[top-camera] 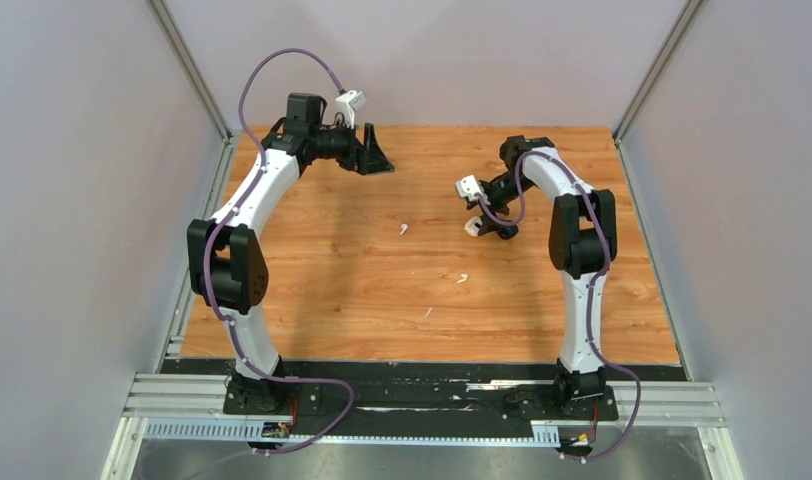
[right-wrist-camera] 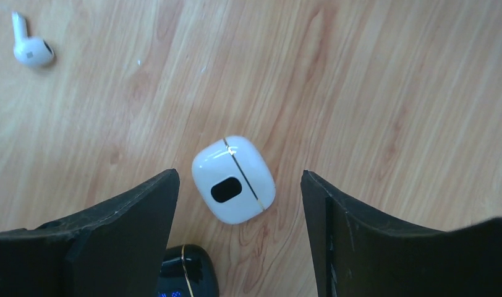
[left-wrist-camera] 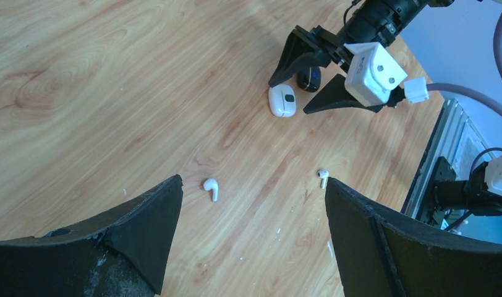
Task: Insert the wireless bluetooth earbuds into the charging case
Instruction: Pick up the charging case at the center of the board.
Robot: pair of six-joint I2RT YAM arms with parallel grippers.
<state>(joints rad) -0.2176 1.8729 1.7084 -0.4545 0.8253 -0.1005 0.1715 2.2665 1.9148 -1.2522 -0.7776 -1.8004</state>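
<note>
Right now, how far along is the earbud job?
Nothing looks done: two white short-stemmed plastic earbuds lie loose on the wooden table. Under way: the open right hand hangs over the closed white rounded plastic charging case; the left hand is open, empty. Left: opening the case, seating both buds.

No legible text, brand, number or sign found in any view; black charging case [right-wrist-camera: 188,273], right wrist view: faint blue lit marks on its face at the lower frame edge, too small and cut off to read; white charging case [right-wrist-camera: 233,179]: a dark oval window and a thin gold seam line, no characters discernible; white camera housing [left-wrist-camera: 373,73], left wrist view: 2 round holes, no lettering discernible; white earbud [right-wrist-camera: 31,51]: surface blurred, nothing readable.
</note>
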